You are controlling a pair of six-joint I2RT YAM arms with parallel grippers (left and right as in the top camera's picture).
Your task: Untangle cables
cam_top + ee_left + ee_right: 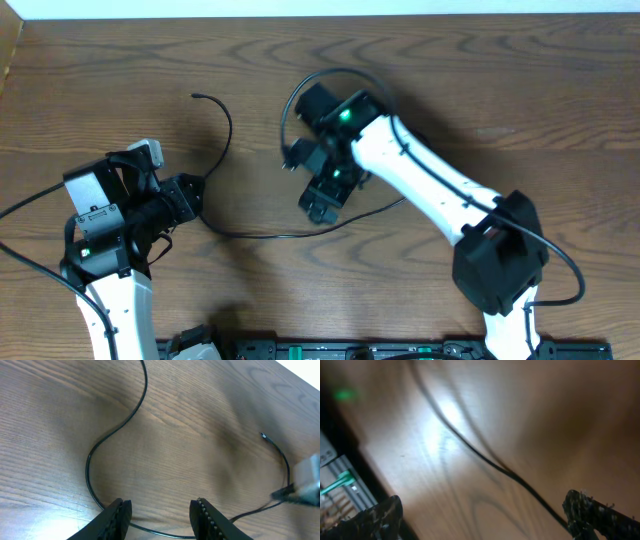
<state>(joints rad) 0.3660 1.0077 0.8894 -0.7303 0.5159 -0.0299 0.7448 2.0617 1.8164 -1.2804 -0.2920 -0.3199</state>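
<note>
1. Both grippers are standing with jaws apart and holding nothing. My left gripper [190, 200] is sitting high over the table [480, 60] with a moderate gap, and my right gripper [320, 198] is spreading wide.
2. One black cable [270, 237] is lying flat on the table. It is running from a free tip [195, 97] at upper left, curving down past my left gripper, then sweeping right beneath my right arm [430, 175].
3. From the left wrist, the black cable [90, 467] is crossing the gap of my left gripper [160, 510] at the bottom edge, unpinched. From the right wrist, the black cable [470, 447] is passing diagonally through the spread of my right gripper [482, 505], also untouched.
4. I am judging this to be the picking-up step. Each gripper is lining up over its own stretch of the cable, and no strand seems to be crossing another here.
5. The next move is calling for lowering and closing on a thin strand that is lying tight against the wood. The fingertips are needing to meet the surface squarely, or it may slip out.
6. Several things are proving hard to make out:
   - A dark loop [296, 90] beside my right wrist could be a task cord or the arm's own wiring.
   - A pale blurred block [307, 477] at the edge of the left wrist view may be a plug; I cannot tell.
   - No white cord is showing clearly.
   - The right wrist view is blurring.
   - The cable's far end is hiding under my right arm.
</note>
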